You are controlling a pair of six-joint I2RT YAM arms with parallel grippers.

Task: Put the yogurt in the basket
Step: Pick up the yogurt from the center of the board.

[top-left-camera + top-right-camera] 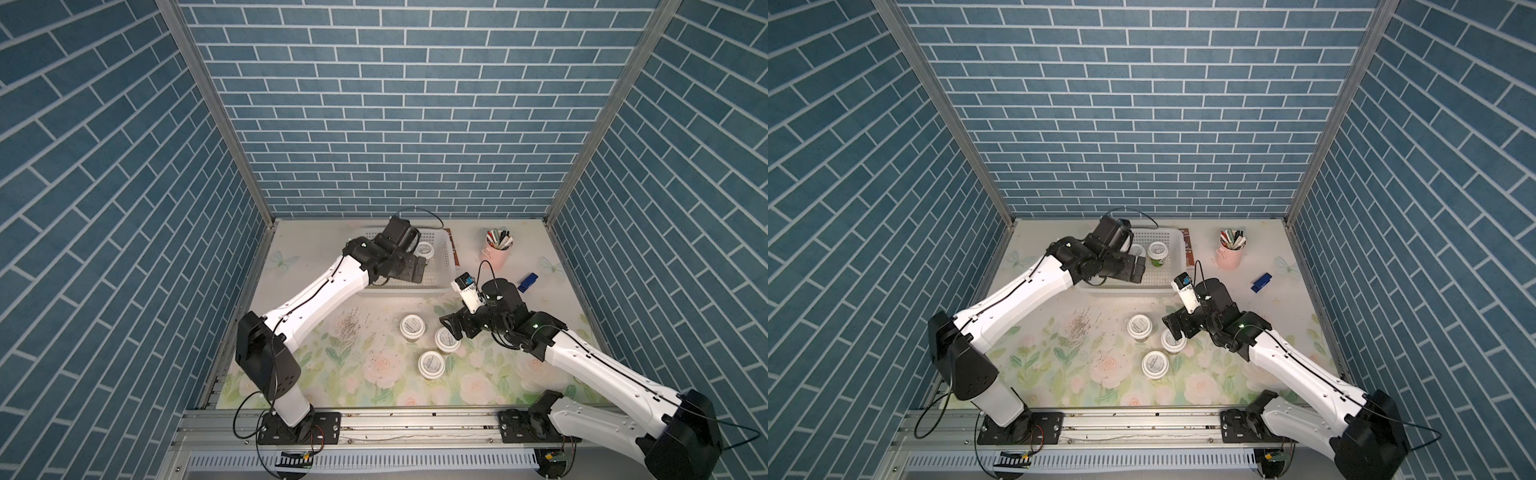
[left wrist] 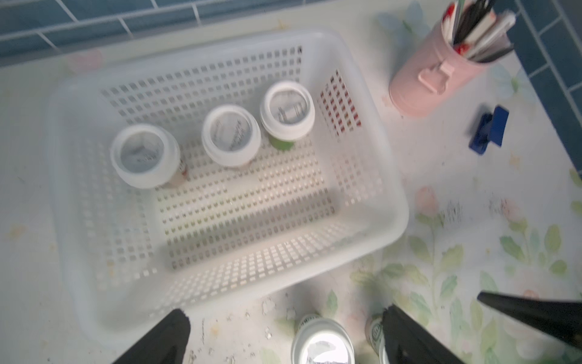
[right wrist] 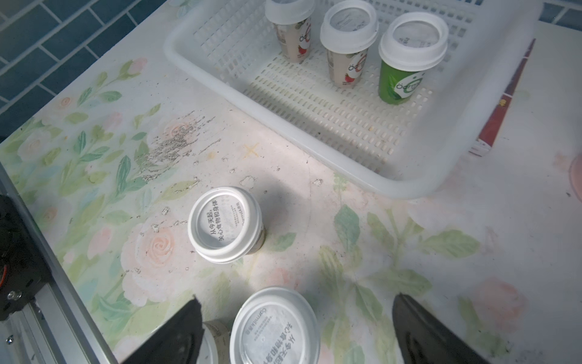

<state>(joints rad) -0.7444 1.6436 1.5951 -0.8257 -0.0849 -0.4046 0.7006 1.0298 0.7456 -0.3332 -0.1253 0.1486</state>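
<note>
Yogurt [image 3: 225,223]: upright, lids up | basket [image 3: 393,186]: long axis along back wall [image 1: 399,124]

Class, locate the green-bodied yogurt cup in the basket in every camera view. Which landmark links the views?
Top view: green yogurt cup in the basket, far right part.
Top view: the cup, same place, green side showing.
Left wrist: cup ending the row of three, nearest the pink pen cup.
Right wrist: cup ending the same row.
Shared landmark: the white basket.
</note>
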